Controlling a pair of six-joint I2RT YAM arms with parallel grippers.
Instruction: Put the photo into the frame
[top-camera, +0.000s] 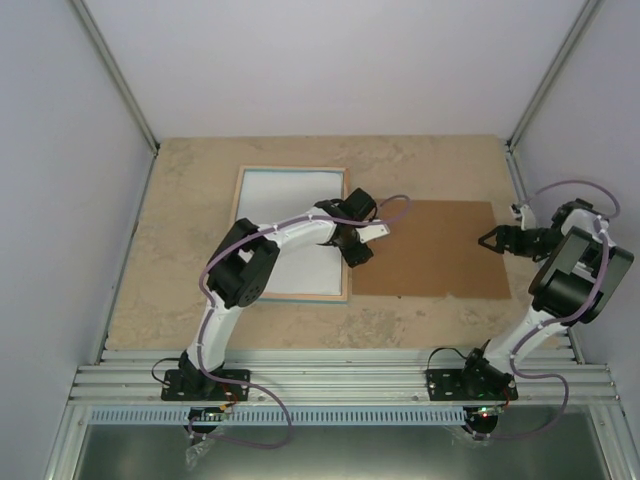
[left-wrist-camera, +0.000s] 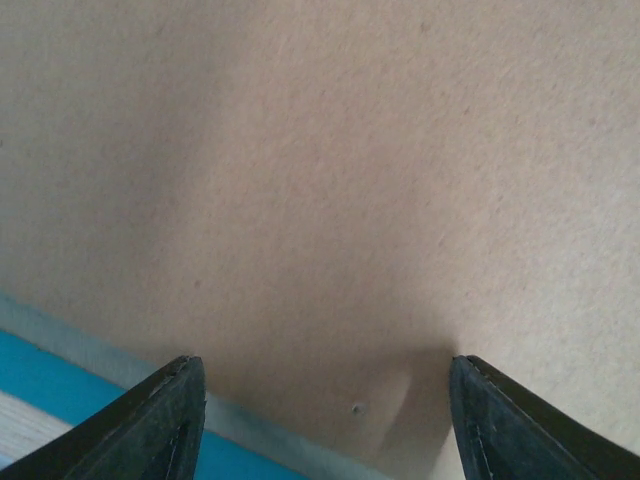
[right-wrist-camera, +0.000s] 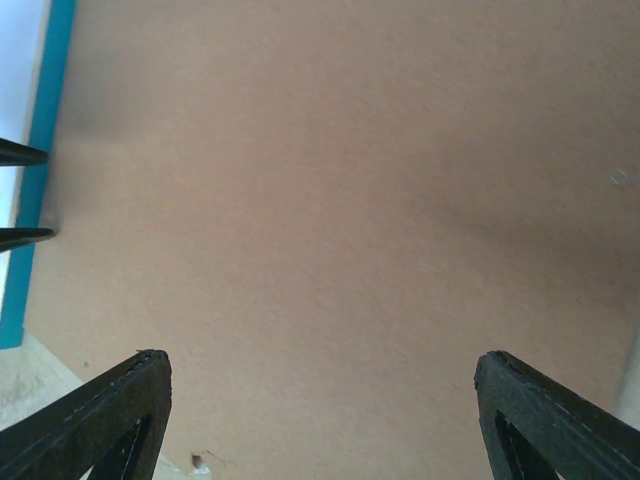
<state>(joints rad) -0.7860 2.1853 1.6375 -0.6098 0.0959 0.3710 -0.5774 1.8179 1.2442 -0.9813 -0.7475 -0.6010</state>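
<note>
The frame (top-camera: 240, 215) lies flat at the table's left centre, with a white sheet (top-camera: 290, 215) filling its inside. Its turquoise edge (left-wrist-camera: 40, 388) shows in the left wrist view and also as the frame's blue strip (right-wrist-camera: 45, 150) in the right wrist view. The photo's sunflower side is not in view. My left gripper (top-camera: 357, 250) (left-wrist-camera: 325, 362) is open, low over the seam between the frame's right side and the brown backing board (top-camera: 430, 250). My right gripper (top-camera: 486, 238) (right-wrist-camera: 322, 355) is open at the board's right edge, nothing between its fingers.
The backing board (right-wrist-camera: 330, 200) lies flat right of the frame, touching it. White walls with metal posts close in the beige table (top-camera: 190, 180) on three sides. An aluminium rail (top-camera: 340, 380) carries both arm bases at the near edge.
</note>
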